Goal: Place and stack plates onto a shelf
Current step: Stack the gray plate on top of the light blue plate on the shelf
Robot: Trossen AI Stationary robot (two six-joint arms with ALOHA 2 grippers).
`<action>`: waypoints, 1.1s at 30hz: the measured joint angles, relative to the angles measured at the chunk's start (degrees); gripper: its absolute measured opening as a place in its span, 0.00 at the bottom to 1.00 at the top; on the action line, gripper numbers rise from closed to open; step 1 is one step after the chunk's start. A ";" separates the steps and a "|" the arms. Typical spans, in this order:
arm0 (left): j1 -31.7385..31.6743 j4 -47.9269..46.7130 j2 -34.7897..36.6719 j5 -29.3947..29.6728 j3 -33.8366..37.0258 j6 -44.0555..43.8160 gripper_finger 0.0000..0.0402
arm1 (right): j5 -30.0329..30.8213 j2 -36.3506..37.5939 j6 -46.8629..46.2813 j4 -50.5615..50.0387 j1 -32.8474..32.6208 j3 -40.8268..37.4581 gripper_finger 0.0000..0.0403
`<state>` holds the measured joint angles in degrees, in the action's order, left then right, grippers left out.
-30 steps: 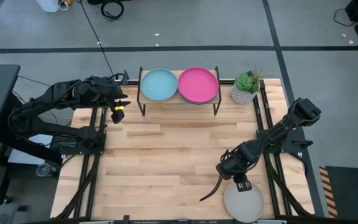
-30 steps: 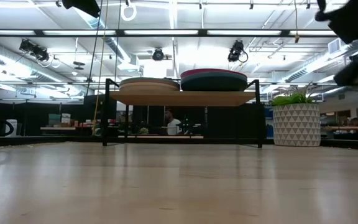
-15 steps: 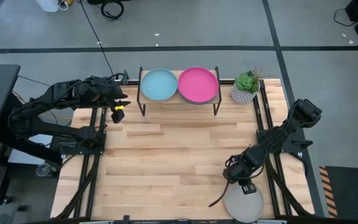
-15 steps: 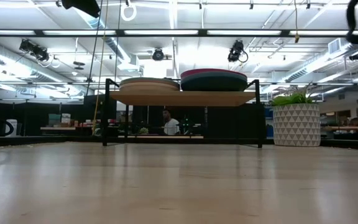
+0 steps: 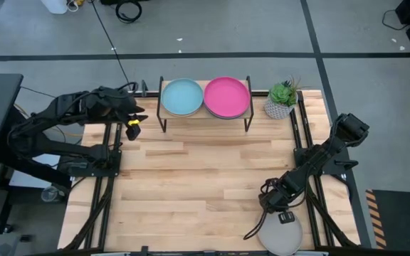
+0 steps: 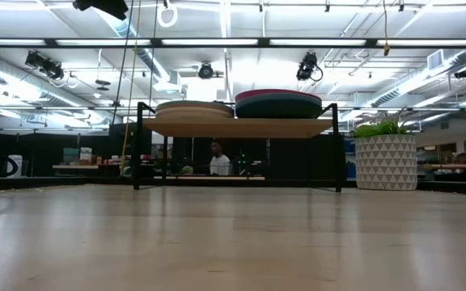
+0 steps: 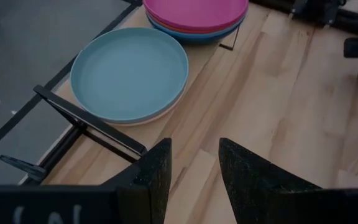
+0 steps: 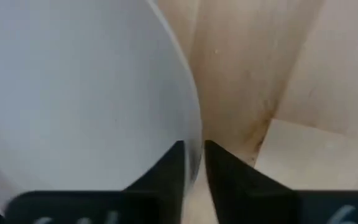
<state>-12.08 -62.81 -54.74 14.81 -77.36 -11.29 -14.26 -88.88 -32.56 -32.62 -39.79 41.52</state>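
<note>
I saw my left gripper (image 5: 135, 122) waiting at upper left, its fingers (image 7: 157, 171) slightly parted and empty. On the shelf (image 5: 205, 116), upper centre, sat a pale blue plate (image 5: 182, 97) and a pink plate (image 5: 226, 96). At lower right, my right gripper (image 5: 285, 215) pinched the grey plate (image 5: 280, 237) by its rim.

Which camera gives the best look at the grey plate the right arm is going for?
The high view: the grey plate shows nearly whole at the table's near edge, under the right end effector. The right wrist view shows only part of it, with its rim between the fingers. The low and left wrist views miss it.
</note>
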 joint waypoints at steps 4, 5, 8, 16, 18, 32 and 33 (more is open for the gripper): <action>-0.02 0.05 1.29 -0.04 0.00 -1.24 0.35 | 0.33 0.00 -3.30 -0.05 1.66 0.00 0.04; -0.02 0.05 1.52 -0.02 0.00 -1.51 0.35 | -0.07 0.00 -3.92 -0.11 2.33 0.01 0.04; -0.02 0.37 2.18 -0.02 0.00 -1.60 0.35 | -1.86 0.11 -5.14 -2.79 4.81 1.33 0.06; 0.00 3.57 3.16 -0.02 0.00 -1.02 0.35 | 0.95 5.98 -0.92 -14.89 16.13 10.65 0.03; 0.00 4.37 3.45 -0.02 0.00 -0.96 0.35 | 2.42 7.41 0.43 -18.25 20.35 14.31 0.04; -0.02 5.60 4.22 -0.57 0.00 -0.40 0.35 | 11.16 -0.72 8.84 -22.56 44.88 49.70 0.04; 0.00 5.60 4.25 -0.82 0.00 -0.23 0.35 | 11.57 -2.29 9.51 -23.02 45.87 52.42 0.04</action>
<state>-12.08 -57.21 -50.49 13.99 -77.36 -11.52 -2.69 -91.17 -23.05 -55.64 6.09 93.94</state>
